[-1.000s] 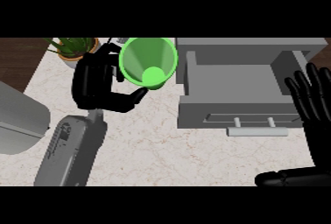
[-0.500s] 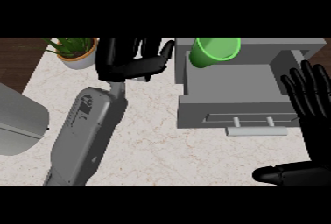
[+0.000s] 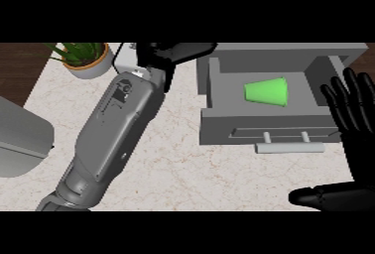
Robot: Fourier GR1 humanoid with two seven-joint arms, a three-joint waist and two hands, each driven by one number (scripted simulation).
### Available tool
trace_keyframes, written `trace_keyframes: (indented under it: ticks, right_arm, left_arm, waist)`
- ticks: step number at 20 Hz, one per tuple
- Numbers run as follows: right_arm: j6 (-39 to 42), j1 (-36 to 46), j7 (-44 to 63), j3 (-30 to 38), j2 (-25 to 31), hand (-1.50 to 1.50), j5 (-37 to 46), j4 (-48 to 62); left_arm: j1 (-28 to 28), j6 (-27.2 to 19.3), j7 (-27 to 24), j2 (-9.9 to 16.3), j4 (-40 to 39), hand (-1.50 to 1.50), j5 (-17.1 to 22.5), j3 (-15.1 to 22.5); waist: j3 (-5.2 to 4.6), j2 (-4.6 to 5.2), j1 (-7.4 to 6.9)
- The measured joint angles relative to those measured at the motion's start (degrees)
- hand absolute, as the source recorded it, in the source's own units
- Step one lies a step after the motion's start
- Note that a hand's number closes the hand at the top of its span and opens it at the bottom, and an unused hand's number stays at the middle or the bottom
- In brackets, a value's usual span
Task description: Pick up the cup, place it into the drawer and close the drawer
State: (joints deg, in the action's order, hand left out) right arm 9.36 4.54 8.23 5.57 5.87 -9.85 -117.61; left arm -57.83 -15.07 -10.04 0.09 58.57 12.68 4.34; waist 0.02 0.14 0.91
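Note:
A green cup (image 3: 268, 92) lies on its side inside the open grey drawer (image 3: 274, 133), apart from both hands. My left hand (image 3: 173, 52) is stretched to the far edge of the counter, just left of the drawer's back corner, its fingers mostly hidden at the picture's top. The long grey left forearm (image 3: 111, 139) runs diagonally across the counter. My right hand (image 3: 353, 119) rests open at the right edge, fingers up, beside the drawer's right wall. The drawer's handle (image 3: 288, 147) faces me.
A potted plant (image 3: 86, 58) stands at the counter's back left. A grey appliance (image 3: 21, 139) sits at the left edge. Marble counter (image 3: 190, 178) lies in front of the drawer.
The cup left my left hand and now lies in the drawer. The left hand moved right and back.

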Motion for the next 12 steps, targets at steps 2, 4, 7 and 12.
trace_keyframes:
  ticks: [2,4,7,12]
  right_arm:
    - [0.35,0.48,-0.32,0.34,0.26,-1.5,-0.31,0.85]
    - [0.45,0.06,-0.38,0.05,0.15,-1.5,-0.1,0.72]
    - [0.1,1.21,0.31,0.0,0.14,-1.5,-0.27,0.67]
    - [0.14,1.38,0.03,-0.33,-0.02,-1.5,-0.04,0.73]
  left_arm:
    - [-2.49,-0.84,-1.73,-0.03,-4.57,1.5,1.49,0.49]
    - [-4.5,-2.43,-2.07,-0.06,-7.14,1.5,2.83,1.77]
    - [-8.07,-4.49,-3.4,-0.07,-12.54,1.5,5.43,3.56]
    - [-10.58,-7.53,-6.63,-0.08,-19.11,1.5,11.11,8.86]
  waist:
    - [0.0,0.08,0.28]
    - [0.01,0.07,0.35]
    - [0.01,0.16,0.76]
    - [0.02,0.27,1.42]
